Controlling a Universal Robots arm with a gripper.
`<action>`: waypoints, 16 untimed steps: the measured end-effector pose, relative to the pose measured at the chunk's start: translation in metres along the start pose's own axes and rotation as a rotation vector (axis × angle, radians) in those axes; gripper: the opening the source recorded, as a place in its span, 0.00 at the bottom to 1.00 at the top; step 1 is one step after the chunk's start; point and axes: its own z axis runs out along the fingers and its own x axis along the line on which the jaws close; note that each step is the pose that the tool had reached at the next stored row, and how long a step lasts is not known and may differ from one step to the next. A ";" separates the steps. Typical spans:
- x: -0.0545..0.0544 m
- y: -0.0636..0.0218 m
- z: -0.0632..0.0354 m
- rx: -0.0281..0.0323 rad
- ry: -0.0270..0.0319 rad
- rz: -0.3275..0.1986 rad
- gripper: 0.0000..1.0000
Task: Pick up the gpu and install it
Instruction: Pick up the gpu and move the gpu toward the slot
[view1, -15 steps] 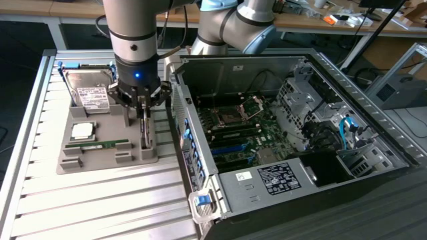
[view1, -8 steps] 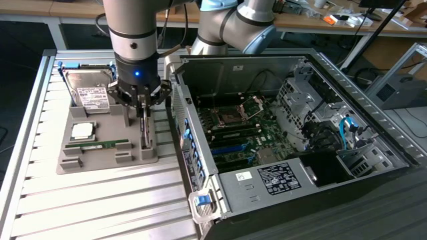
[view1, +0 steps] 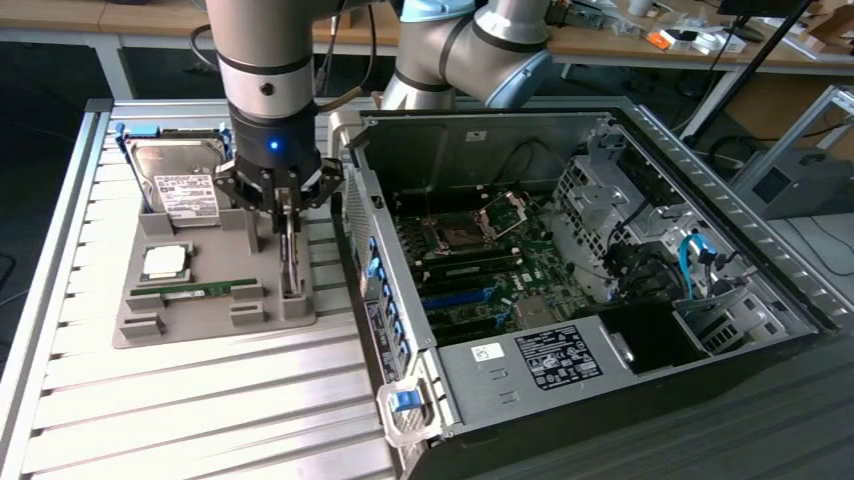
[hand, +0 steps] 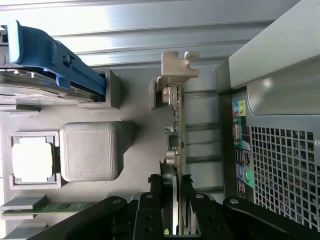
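one card: the gpu (hand: 178, 122) stands on edge in the grey tray (view1: 200, 325), gripper (hand: 172, 187) clenched on its upper edge. we judge a straight, square lift best, so the bracket (hand: 179, 67) clears the tray.

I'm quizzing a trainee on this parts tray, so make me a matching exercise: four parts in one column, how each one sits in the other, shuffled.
1 gpu
2 hard drive
3 memory stick
4 processor chip

A in a square pocket of the tray
B standing on edge between the jaws
C green, in a long slot
D white label facing sideways

Pairs: 1-B, 2-D, 3-C, 4-A
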 end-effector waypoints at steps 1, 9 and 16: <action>0.000 0.0000 -0.0004 0.0000 -0.0001 0.000 0.27; 0.000 0.0001 -0.0030 -0.0003 -0.0001 0.000 0.27; 0.000 0.0002 -0.0050 -0.0008 -0.0001 0.000 0.27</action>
